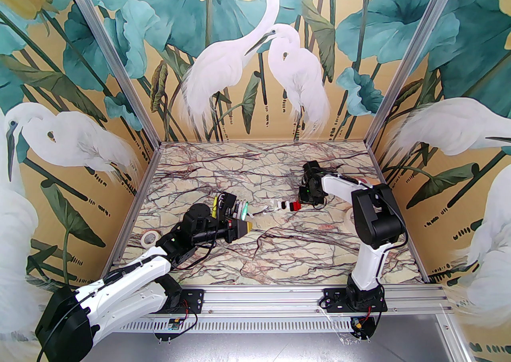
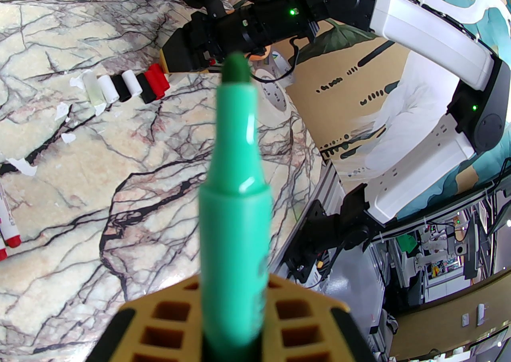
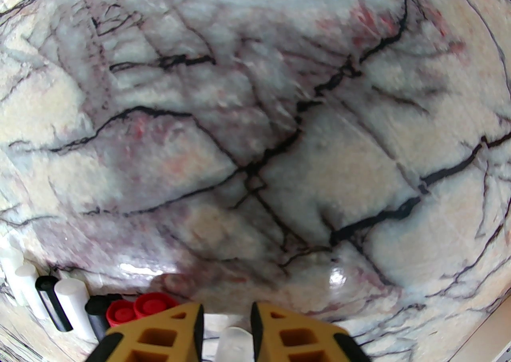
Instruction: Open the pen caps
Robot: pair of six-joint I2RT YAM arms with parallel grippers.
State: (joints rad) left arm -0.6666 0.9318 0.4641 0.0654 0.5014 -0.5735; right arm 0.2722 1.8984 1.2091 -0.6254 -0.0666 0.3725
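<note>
A: Status on right end effector (image 3: 226, 306)?
B: Narrowly parted. Clear cap (image 3: 235, 342) between the fingers with slack on its left side, so looks loose, not pinched. Tip-down close over the surface (image 3: 255, 113), forearm folded back toward frame centre in the top view.
A: Row of caps (image 3: 72, 300)?
B: Lower left of the right wrist frame, just beside that end effector, red caps (image 3: 153, 304) nearest. Long axis left-right in the top view. Right arm nearer.
A: Left end effector (image 2: 235, 284)?
B: Clamped on green marker (image 2: 235, 177), nib bare, barrel not aimed at the row, well apart.
</note>
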